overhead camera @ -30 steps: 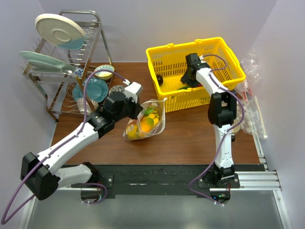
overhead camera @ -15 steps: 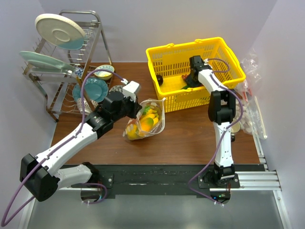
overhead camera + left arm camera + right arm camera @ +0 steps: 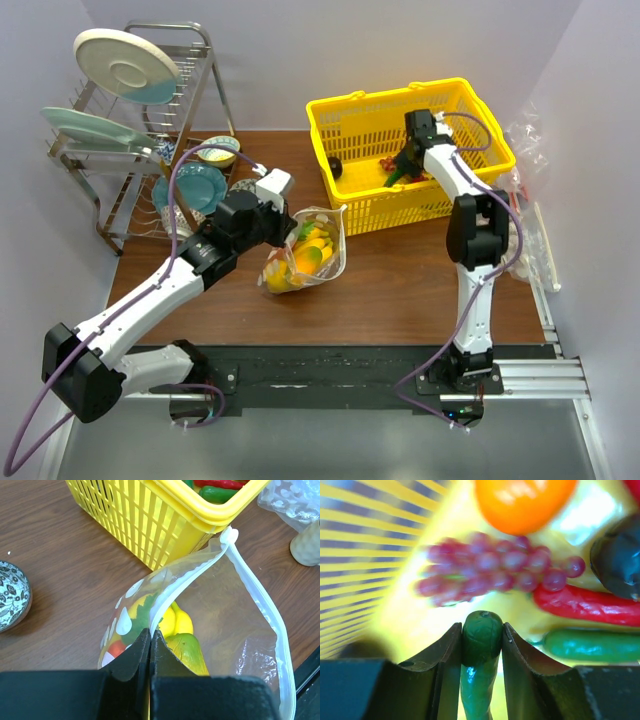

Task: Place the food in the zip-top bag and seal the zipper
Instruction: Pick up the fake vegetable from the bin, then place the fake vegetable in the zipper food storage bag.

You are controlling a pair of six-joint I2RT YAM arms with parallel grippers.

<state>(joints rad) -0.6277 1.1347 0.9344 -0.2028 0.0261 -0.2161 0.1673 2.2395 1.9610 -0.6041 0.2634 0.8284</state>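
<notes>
Although the yellow basket (image 3: 375,208) is crowded inside with red grapes (image 3: 490,570), a round orange (image 3: 522,500), a red chili (image 3: 585,605), a green chili (image 3: 592,645) and a dark fruit (image 3: 620,560), the right pincer (image 3: 481,626) reaches down among them. Its fingers are narrowed onto both sides of the rounded end of the long dark green vegetable (image 3: 479,680), just short of the grapes. Just in front of the basket's left corner, on the worktop (image 3: 400,290), the zip-top bag (image 3: 318,250) stands with its mouth open, the banana bunch (image 3: 175,622) and the mango-like fruit (image 3: 187,652) inside it. The left pincer (image 3: 150,640) is clamped fully closed on the near lip of the zipper (image 3: 260,600), while the far lip bows away from the basket wall. Left of the basket are a dish rack (image 3: 150,130) and a patterned bowl (image 3: 10,600). To the basket's right lies a heap of clear plastic (image 3: 525,140).
</notes>
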